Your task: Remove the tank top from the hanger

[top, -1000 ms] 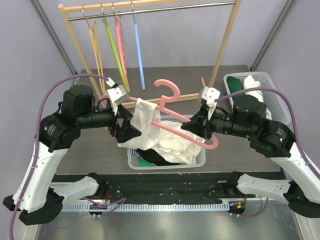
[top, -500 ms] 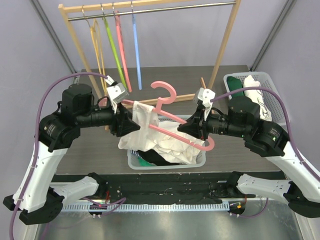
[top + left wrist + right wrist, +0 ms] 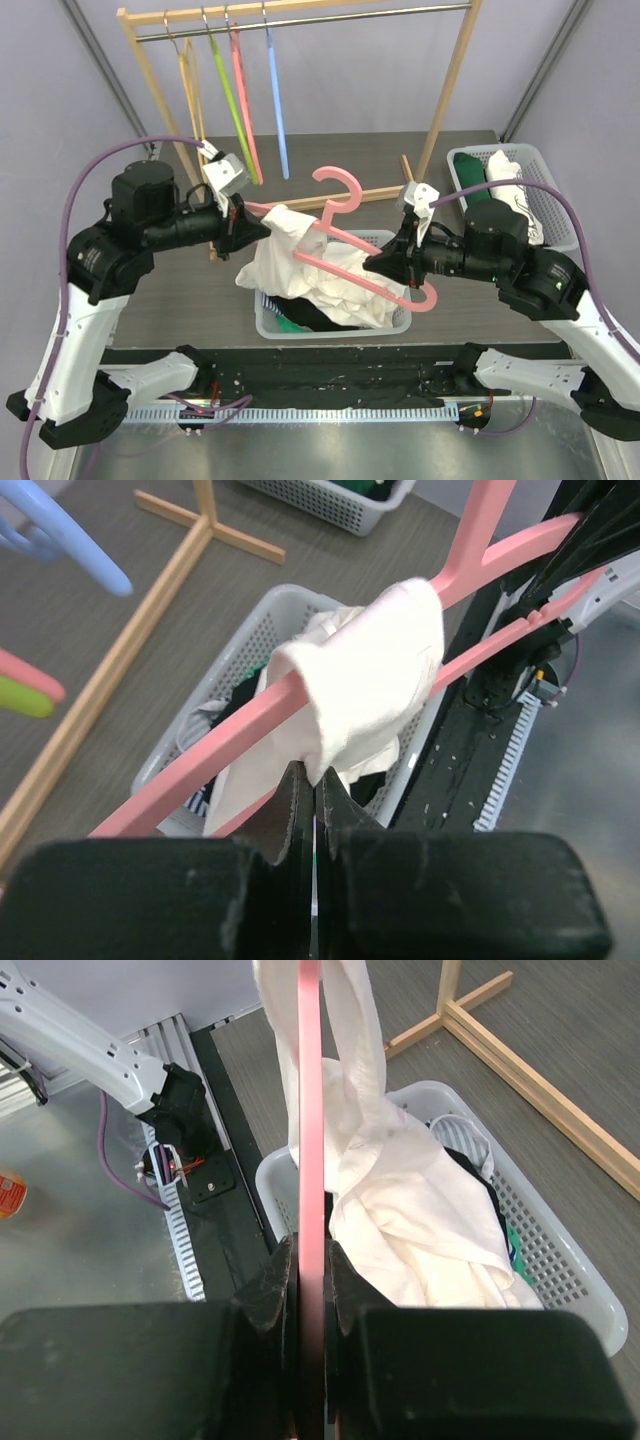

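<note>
A white tank top [image 3: 300, 268] hangs by one strap from a pink hanger [image 3: 345, 262] held in the air above a white laundry basket [image 3: 266, 320]; its body slumps down into the basket. My left gripper [image 3: 262, 224] is shut on the edge of the strap, at the hanger's left end. The left wrist view shows the tank top [image 3: 375, 670] draped over the hanger [image 3: 195, 770], with its lower tip pinched in the left gripper [image 3: 315, 773]. My right gripper [image 3: 376, 263] is shut on the hanger's right arm. In the right wrist view the hanger [image 3: 311, 1110] runs straight out of the right gripper [image 3: 311, 1247], tank top [image 3: 410, 1200] beyond it.
A wooden clothes rack [image 3: 455, 80] stands at the back with yellow, green, pink and blue hangers [image 3: 275, 100] on its rail. A second white basket [image 3: 535, 165] with folded clothes sits at the far right. Dark and green clothes [image 3: 295, 322] lie in the near basket.
My left gripper has closed from wide open onto the tank top's strap. The strap still lies over the hanger close to the hook.
</note>
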Robot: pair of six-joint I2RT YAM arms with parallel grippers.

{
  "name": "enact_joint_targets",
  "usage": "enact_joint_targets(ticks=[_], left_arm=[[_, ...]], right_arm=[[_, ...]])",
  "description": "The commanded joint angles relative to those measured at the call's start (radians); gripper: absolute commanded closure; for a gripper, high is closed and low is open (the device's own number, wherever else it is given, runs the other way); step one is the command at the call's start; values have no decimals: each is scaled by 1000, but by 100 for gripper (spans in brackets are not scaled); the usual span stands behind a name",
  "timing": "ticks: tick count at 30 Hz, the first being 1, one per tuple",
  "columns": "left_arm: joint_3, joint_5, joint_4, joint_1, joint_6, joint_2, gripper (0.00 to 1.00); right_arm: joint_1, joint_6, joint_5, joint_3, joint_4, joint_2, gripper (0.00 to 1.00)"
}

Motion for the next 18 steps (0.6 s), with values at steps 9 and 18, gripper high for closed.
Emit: enact_joint_targets(ticks=[9,18], left_arm=[[177,-155,27,52,58,-45,100],[182,-231,71,52,21,-7,100]], right_arm=[[-2,149,151,194,-304,-240,99],[-2,234,209,250,-364,-378,99]])
